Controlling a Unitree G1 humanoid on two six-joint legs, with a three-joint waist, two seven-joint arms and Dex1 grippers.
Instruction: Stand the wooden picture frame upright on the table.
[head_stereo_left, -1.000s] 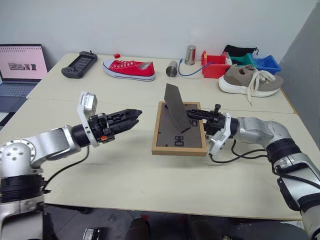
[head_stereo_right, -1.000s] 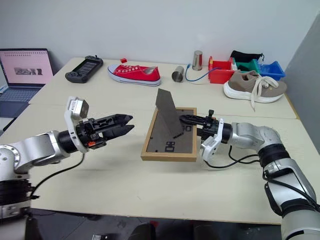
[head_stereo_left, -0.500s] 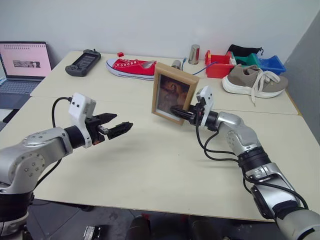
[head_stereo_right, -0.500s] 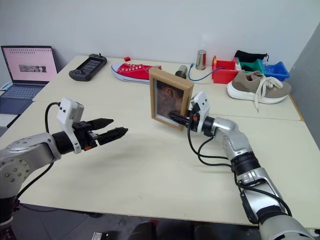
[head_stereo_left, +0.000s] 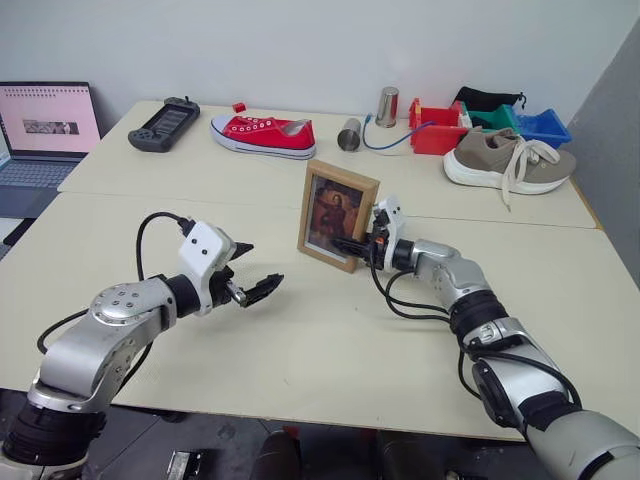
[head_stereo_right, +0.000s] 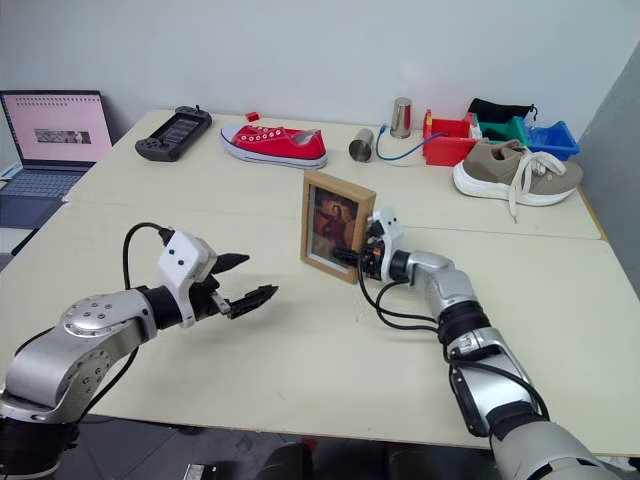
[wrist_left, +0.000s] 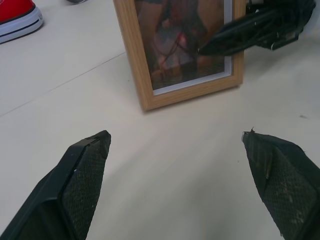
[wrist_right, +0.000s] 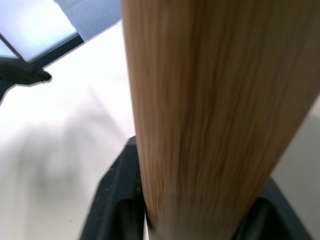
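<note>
Now the small light-wood picture frame (head_stereo_left: 337, 215), its dark portrait facing the robot, stands upright on the pale beige table (head_stereo_left: 330, 340), just in front of the seam between the two tabletop sections; the right gripper (head_stereo_left: 352, 245) reaches to the frame's right edge, one black finger across the lower front glass and the wooden side rail sitting between its two fingers, though whether they press the wood or stand just off it I cannot tell; the left gripper (head_stereo_left: 250, 270) hovers above the table to the left of the frame, apart from it, its two black fingers spread wide on nothing.
</note>
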